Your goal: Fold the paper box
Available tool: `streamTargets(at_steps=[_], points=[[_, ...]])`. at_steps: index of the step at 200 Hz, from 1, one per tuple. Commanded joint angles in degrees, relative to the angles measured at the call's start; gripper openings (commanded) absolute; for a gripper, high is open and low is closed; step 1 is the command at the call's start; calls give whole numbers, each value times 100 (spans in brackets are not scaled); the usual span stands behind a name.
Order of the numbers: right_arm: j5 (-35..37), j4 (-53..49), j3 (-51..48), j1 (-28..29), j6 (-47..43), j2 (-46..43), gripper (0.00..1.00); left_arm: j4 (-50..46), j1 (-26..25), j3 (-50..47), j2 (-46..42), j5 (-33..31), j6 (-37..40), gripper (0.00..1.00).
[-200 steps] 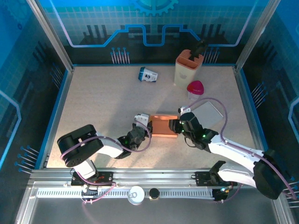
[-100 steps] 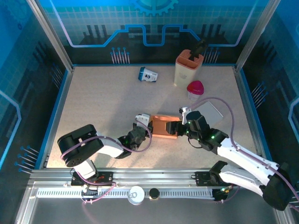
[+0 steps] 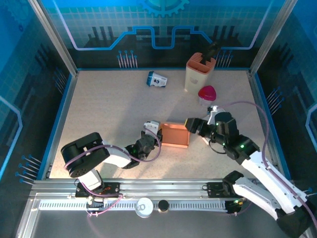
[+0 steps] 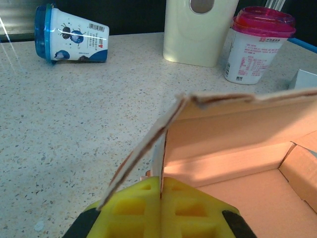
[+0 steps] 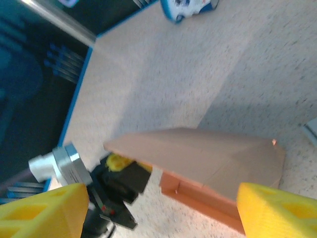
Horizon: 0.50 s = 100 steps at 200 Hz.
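Paper box (image 3: 174, 135) clamped in left tool (image 3: 152, 138), right tool (image 3: 193, 125) apart beside it; pink-lidded cup (image 3: 207, 94), holder (image 3: 198, 72) beyond

We see a speckled beige surface (image 3: 114, 114) carrying a few stray items toward its far side. At 12 o'clock a blue-and-white printed cup (image 3: 156, 79) lies on its side; from the left wrist view its blue rim faces left and a barcode shows on its wall. At 1 o'clock a cream holder (image 3: 199, 73) stands upright with a dark tool (image 3: 213, 49) poking out of its top. Just nearer than it, at about 2 o'clock, stands a small white pot with a pink lid (image 3: 206, 95). At 6 o'clock, on the metal rail, sits a round white disc (image 3: 144, 207).
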Motion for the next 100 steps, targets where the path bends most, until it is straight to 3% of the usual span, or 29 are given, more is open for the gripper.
streamTargets(at_steps=[1, 38, 60, 100], points=[[-601, -284, 278, -543, 567, 226, 78, -175, -53, 120, -128, -120, 135, 0], [-1757, -316, 561, -1348, 804, 1601, 71, -204, -47, 162, -111, -89, 119, 0], [-2077, -411, 698, -1371, 688, 2303, 68, -227, -47, 195, -137, -54, 84, 0], [-2242, -118, 428, -1371, 764, 2511, 67, -1030, -47, 472, -413, 38, -286, 0]])
